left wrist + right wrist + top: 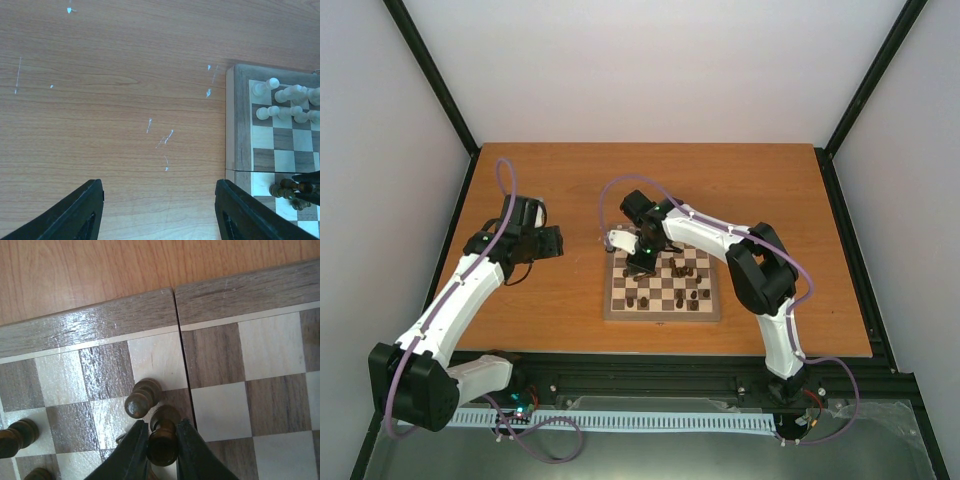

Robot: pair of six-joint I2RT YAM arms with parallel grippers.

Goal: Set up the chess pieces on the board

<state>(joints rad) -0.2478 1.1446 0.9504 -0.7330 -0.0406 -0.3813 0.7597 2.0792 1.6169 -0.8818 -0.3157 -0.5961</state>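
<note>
The board (660, 316) lies in the middle of the table with dark brown chess pieces (692, 292) scattered on it. My right gripper (161, 427) is over the board's far left part (642, 262), shut on a dark brown piece (164, 447) that stands on a square by the board's centre seam. A second dark piece (142, 397) stands right beside it, apart from the fingers. My left gripper (159, 187) hovers open over bare table to the left of the board (240, 115), holding nothing. Cream-white pieces (285, 102) stand in two rows along one board edge.
More dark pieces (17, 435) stand to the left of the held one. The board's wooden border (100, 325) lies just beyond the right gripper. The table (100, 100) carries small white scratch marks. Black frame posts rise at the table's corners (470, 150).
</note>
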